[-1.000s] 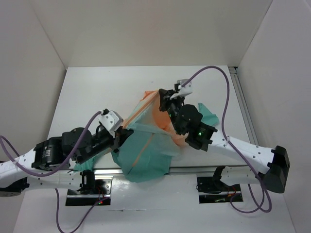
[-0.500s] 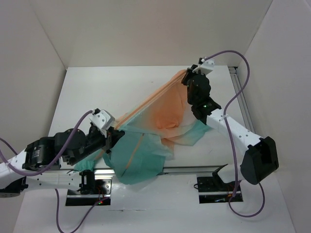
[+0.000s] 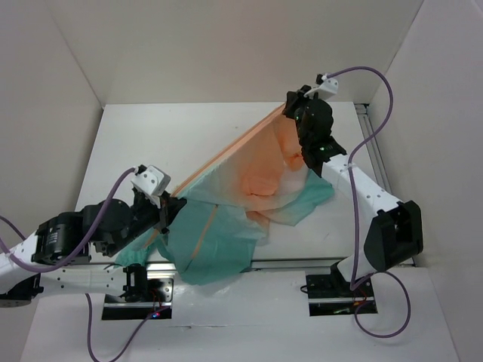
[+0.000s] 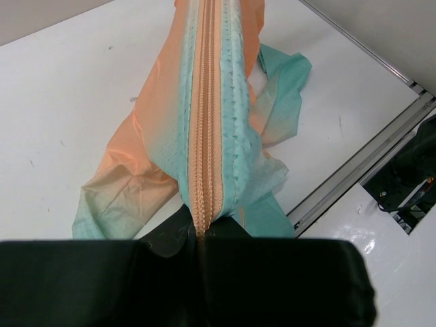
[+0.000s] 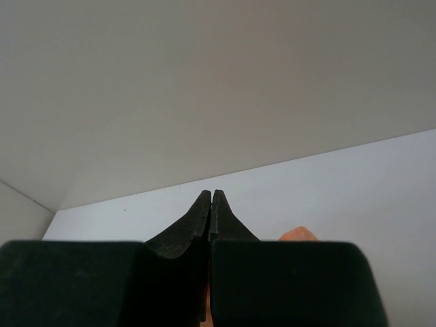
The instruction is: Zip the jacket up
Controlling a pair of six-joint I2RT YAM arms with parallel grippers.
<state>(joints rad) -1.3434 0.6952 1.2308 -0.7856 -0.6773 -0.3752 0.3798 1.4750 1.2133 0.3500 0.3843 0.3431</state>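
The jacket (image 3: 260,170) hangs stretched between my two grippers, peach-orange at the far end and teal-green at the near end. Its orange zipper tape (image 4: 206,136) runs closed and taut as a straight ridge (image 3: 226,154). My left gripper (image 3: 170,205) is shut on the near, teal end of the zipper, the tape vanishing between its fingers (image 4: 202,231). At the far right, my right gripper (image 3: 289,111) is shut on the orange top end. In the right wrist view the gripper (image 5: 210,196) has its tips pressed together, and only a scrap of orange cloth (image 5: 298,234) shows beside it.
A metal rail (image 3: 302,264) runs along the near table edge, with loose teal cloth draped over it (image 3: 215,264). Another rail (image 3: 377,162) lines the right side. White walls close in the table on three sides. Purple cables loop off both arms.
My right gripper has travelled from the middle of the jacket up to the far right, drawing the zipper line out long and taut. The left gripper has drifted slightly left.
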